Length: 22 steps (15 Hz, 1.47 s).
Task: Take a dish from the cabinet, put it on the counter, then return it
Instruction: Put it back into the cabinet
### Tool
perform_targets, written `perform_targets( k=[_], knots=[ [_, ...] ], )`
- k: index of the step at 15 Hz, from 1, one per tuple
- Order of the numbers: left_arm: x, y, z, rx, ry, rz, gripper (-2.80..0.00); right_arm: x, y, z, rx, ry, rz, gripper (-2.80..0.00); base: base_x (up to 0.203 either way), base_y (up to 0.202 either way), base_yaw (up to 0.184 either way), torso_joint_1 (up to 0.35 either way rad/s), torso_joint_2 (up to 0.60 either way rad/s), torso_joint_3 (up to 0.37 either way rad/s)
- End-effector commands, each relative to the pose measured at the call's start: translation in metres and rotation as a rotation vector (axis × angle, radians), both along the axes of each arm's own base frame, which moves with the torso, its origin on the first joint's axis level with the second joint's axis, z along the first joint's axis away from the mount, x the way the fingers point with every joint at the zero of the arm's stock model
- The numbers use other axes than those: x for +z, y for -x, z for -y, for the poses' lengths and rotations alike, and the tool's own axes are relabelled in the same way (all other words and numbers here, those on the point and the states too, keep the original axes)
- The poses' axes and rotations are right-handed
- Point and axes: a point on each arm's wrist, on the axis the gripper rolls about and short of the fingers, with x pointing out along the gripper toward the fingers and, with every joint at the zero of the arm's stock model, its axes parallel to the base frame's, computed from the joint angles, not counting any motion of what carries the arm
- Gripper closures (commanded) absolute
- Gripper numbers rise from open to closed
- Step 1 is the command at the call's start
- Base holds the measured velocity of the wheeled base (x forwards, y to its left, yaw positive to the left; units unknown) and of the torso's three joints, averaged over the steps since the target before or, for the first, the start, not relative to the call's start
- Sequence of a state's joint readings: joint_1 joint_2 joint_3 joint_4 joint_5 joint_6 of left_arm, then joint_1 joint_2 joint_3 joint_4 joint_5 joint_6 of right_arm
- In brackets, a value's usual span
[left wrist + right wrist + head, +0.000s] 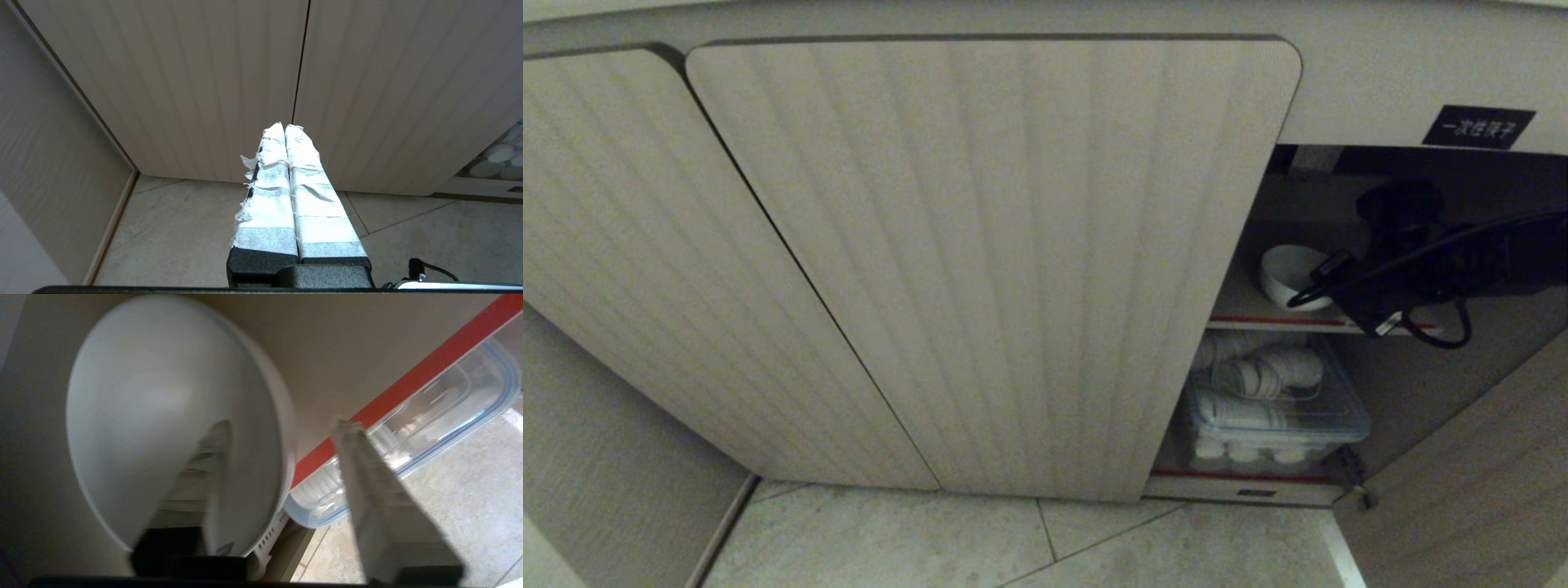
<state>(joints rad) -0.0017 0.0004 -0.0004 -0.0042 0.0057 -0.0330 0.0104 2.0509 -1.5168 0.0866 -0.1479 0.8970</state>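
White tape wraps the left gripper, fingers pressed together, parked low before the beige ribbed cabinet doors. Farther in, the right gripper stands with fingers spread, one inside the small white round ceramic bowl, one outside its wall, not clamped. That bowl rests on the red-edged upper shelf, so the return looks nearly finished; only withdrawing remains.
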Motion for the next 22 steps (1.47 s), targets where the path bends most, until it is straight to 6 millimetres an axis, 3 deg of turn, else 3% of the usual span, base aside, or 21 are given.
perform_targets(
  k=[1, 12, 22],
  knots=[
    [0.000, 0.000, 0.000, -0.001, 0.001, 0.000, 0.00, -0.003, -0.002, 0.000, -0.022, 0.001, 0.002, -2.80, 0.000, 0.000, 0.000, 0.000, 0.00, 0.000],
    [0.000, 0.000, 0.000, 0.001, 0.001, 0.001, 0.00, 0.000, -0.001, -0.002, -0.035, 0.018, 0.019, -2.80, 0.000, 0.000, 0.000, 0.000, 0.00, 0.000],
    [0.000, 0.000, 0.000, 0.001, 0.001, 0.002, 0.00, 0.009, -0.001, -0.002, 0.049, 0.231, 0.182, -2.80, 0.000, 0.000, 0.000, 0.000, 0.00, 0.000]
  ],
)
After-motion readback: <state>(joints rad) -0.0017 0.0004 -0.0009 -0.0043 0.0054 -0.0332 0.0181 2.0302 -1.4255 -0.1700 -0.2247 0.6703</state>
